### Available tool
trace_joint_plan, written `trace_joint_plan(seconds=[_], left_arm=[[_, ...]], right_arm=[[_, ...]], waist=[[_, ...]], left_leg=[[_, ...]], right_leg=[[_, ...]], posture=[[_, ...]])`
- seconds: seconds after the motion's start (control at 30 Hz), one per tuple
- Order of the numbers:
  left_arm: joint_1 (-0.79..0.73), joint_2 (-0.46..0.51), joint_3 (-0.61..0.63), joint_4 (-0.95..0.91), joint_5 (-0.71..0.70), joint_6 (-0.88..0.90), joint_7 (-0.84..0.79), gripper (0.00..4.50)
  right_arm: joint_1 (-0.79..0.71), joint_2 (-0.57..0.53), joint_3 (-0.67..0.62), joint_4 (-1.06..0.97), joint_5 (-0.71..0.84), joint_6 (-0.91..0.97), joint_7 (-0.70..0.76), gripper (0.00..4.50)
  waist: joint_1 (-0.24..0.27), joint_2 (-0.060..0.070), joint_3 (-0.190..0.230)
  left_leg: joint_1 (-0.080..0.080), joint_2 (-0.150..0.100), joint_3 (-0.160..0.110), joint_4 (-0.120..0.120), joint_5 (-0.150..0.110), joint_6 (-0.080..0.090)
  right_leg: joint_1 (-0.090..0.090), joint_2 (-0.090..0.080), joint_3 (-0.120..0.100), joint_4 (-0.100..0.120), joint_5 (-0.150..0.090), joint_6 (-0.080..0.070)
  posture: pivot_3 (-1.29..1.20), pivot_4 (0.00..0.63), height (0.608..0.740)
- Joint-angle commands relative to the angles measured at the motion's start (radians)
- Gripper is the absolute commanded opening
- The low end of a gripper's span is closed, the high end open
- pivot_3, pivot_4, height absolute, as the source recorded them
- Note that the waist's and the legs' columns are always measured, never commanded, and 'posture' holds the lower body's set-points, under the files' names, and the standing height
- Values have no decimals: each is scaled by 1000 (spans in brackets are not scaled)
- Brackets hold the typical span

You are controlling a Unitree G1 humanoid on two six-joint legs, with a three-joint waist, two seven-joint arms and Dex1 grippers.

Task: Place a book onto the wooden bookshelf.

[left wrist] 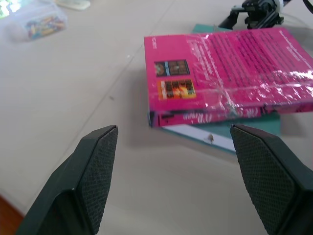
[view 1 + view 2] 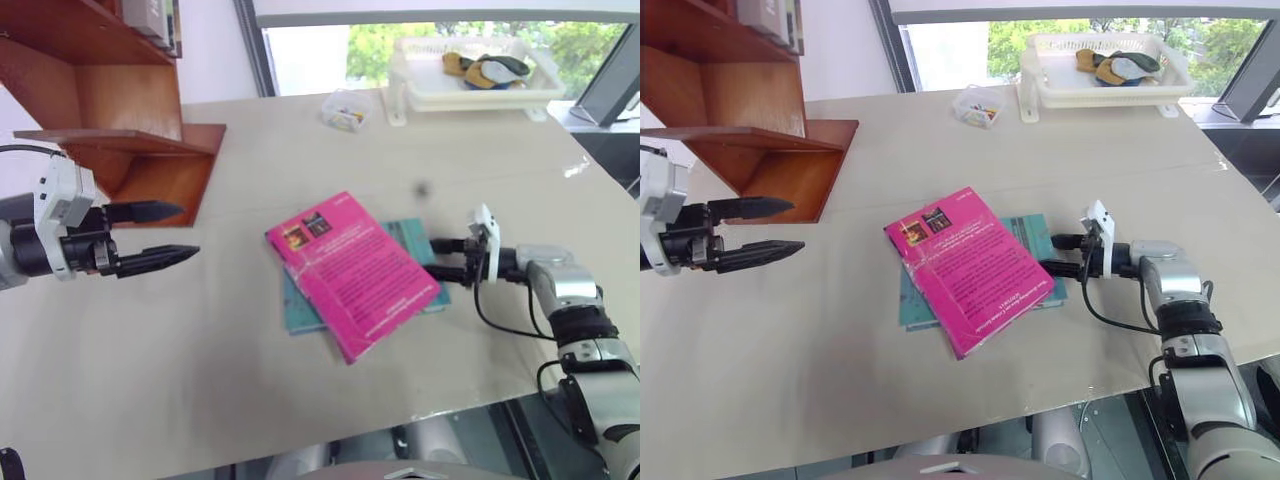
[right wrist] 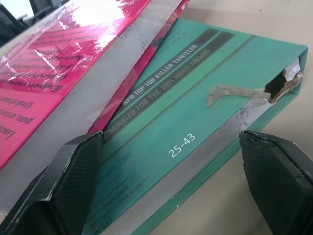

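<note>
Your pink book [image 2: 350, 273] lies mid-counter [image 2: 200, 380], askew atop a teal book [image 2: 420, 240]. Your right pincer [image 2: 447, 258] is spread open at the teal book's edge. Your left pincer [image 2: 165, 233] hangs open before the wooden bookshelf [image 2: 120, 110] at the counter's far left corner.

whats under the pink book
A thinner teal book lies under the pink book on the table, its corners sticking out on both sides. Its middle is covered, so anything between or beneath them can't be seen.
</note>
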Motion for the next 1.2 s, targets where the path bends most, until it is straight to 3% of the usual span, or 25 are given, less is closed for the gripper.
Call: trace_joint_plan(seconds=[0.03,0.3,0.7,0.87,1.2], left_arm=[[17,21,54,-40,-37,22,-24,3871],[41,29,64,-58,-54,49,-46,3871],[40,23,58,-66,-55,52,-42,3871],[66,27,75,-75,-62,54,-54,3871],[84,22,79,-82,-61,53,-53,3871]], right_arm=[[28,-60,-48,30,-31,-7,-103,4500],[91,-156,-98,-115,-2,-3,-151,4500],[95,-155,-169,-150,64,17,-256,4500],[176,-164,-108,-290,51,-32,-192,4500],[238,-141,-69,-495,48,-44,-242,4500]], waist=[[8,0,0],[31,0,0],[27,4,3],[26,6,4],[28,6,4]], left_leg=[[0,0,0,0,0,0],[-1,-1,-2,1,0,0],[-2,-1,-1,0,0,0],[-3,0,-1,-2,0,0],[-3,0,-1,-2,0,0]], right_leg=[[0,0,0,0,0,0],[1,-1,-2,0,0,0],[0,-1,-1,-1,0,0],[-1,0,-1,-2,0,0],[-1,0,-2,-3,0,0]], posture=[[0,150,740],[0,150,740],[0,150,740],[0,150,740],[0,150,740]])
